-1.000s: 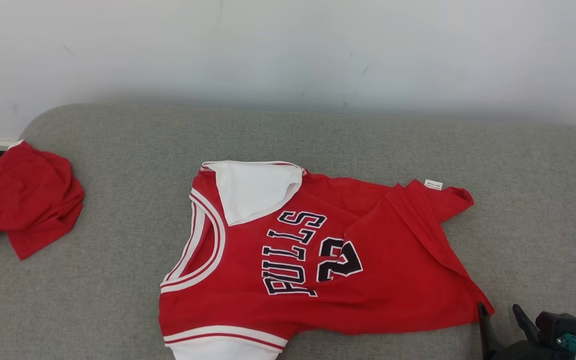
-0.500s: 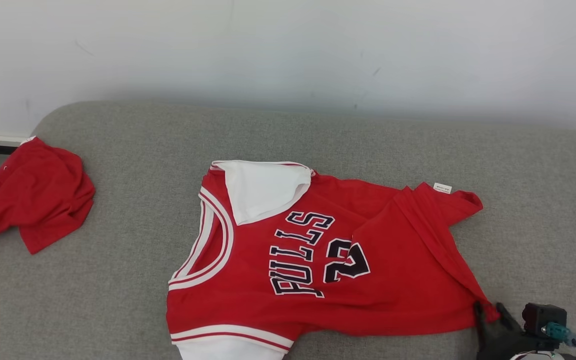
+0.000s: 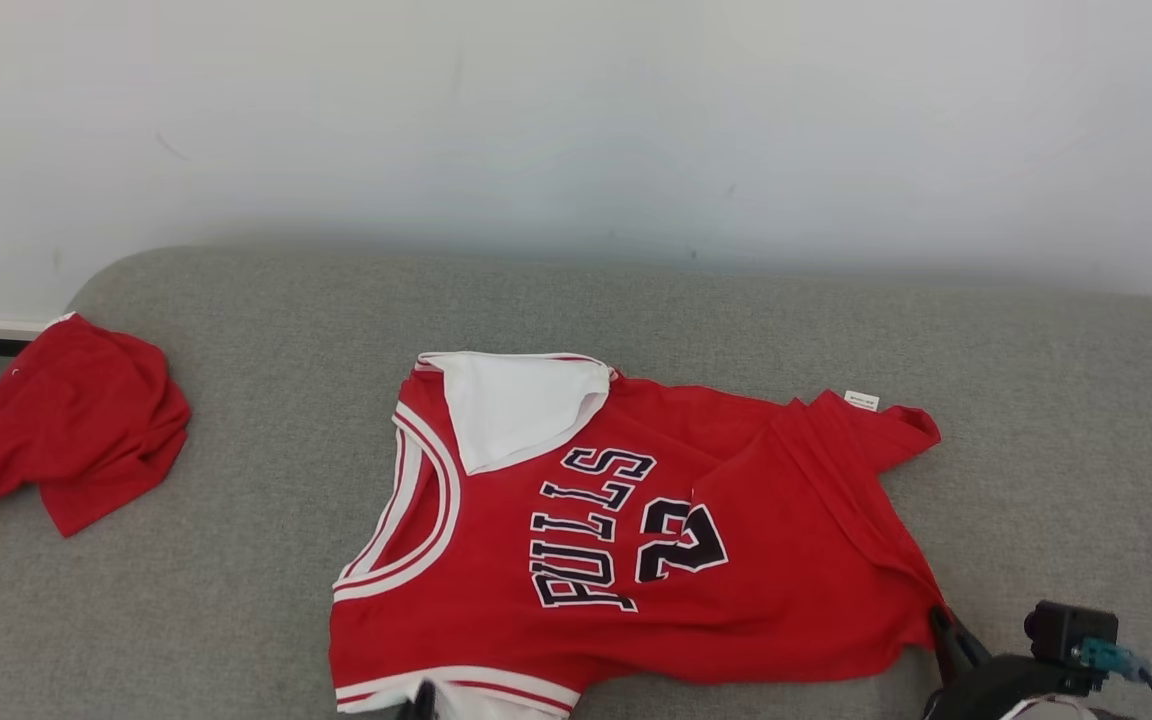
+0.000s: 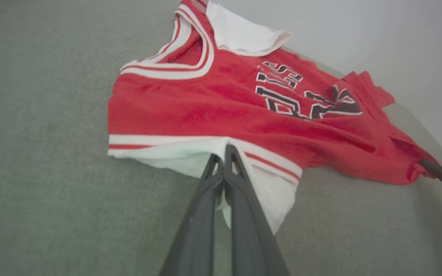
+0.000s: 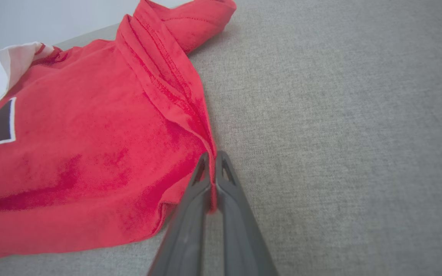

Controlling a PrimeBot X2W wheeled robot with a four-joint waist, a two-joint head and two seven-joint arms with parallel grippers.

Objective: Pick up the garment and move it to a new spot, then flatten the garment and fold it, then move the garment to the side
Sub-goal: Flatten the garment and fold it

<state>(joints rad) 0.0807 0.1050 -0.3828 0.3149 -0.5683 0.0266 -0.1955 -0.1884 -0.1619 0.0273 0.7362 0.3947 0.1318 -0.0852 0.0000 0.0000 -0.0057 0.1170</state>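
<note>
Red jersey (image 3: 786, 580) with dark lettering lay spread but rumpled on the grey upholstered surface (image 3: 236, 330), mid-frame in the head view, neck opening toward the robot's left. Left gripper (image 4: 224, 152) had its jaws pressed together on the white panel at the jersey's near-left edge, with white cloth showing between the fingers. Right gripper (image 5: 213, 158) had its jaws clamped on the folded red corner at the near-right edge, cloth pinched between them. Both gripped corners sat low at the surface; couldn't tell if either was lifted clear. A second red garment (image 3: 56, 440) sat bunched at the far left, well apart. White wall (image 3: 576, 120) behind.
</note>
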